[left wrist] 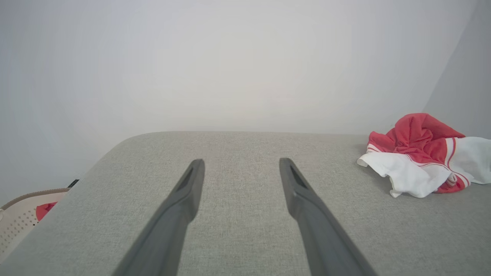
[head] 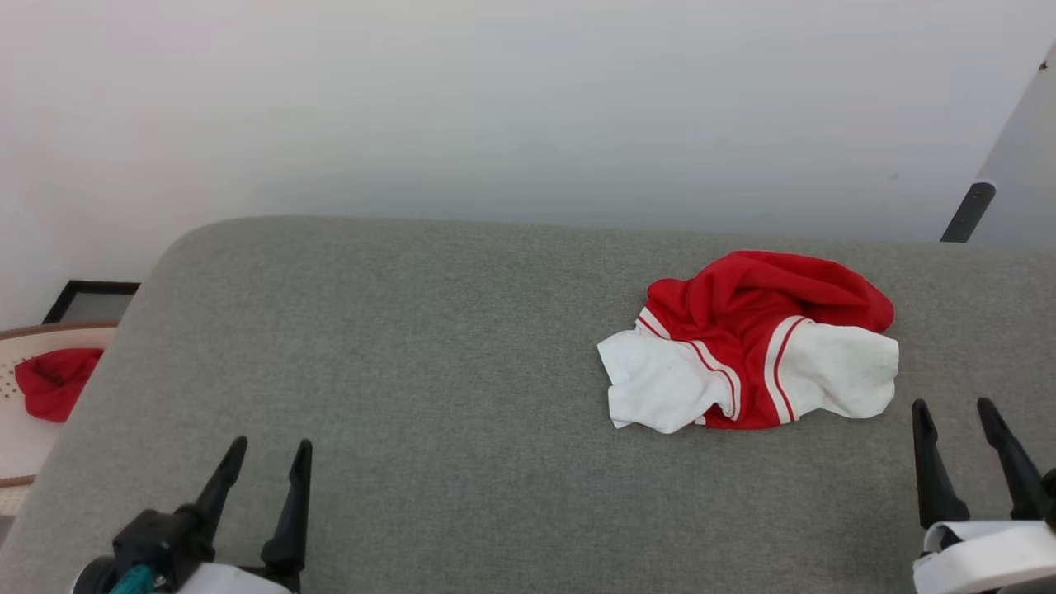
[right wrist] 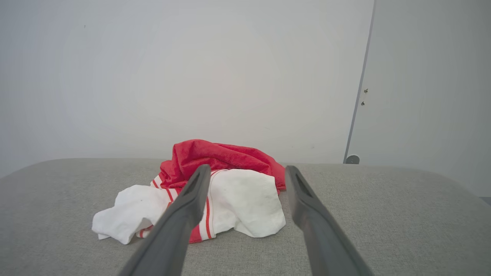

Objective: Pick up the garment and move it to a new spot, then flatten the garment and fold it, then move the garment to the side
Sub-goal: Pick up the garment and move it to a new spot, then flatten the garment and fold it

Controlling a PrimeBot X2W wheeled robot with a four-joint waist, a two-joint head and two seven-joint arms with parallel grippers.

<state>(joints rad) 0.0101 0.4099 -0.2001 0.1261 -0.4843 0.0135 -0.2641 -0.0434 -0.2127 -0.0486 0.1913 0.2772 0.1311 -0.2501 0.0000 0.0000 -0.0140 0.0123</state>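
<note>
The garment (head: 749, 341) lies crumpled in a heap on the grey cushioned surface (head: 429, 388), right of centre; it is red with white panels and red-white striped trim. It also lies at the right edge of the left wrist view (left wrist: 422, 157) and straight ahead in the right wrist view (right wrist: 215, 191). My right gripper (head: 957, 408) is open, just right of and nearer than the garment, not touching it; its fingers frame only the heap's right part. My left gripper (head: 271, 448) is open over bare surface at the lower left, its fingers wide apart (left wrist: 241, 163).
A pale perforated basket (head: 16, 445) stands off the surface's left edge with a small plain red cloth (head: 56, 381) in it. A white wall runs behind the surface, with a door and door stop (right wrist: 352, 159) at the far right. Bare grey surface spreads between the grippers.
</note>
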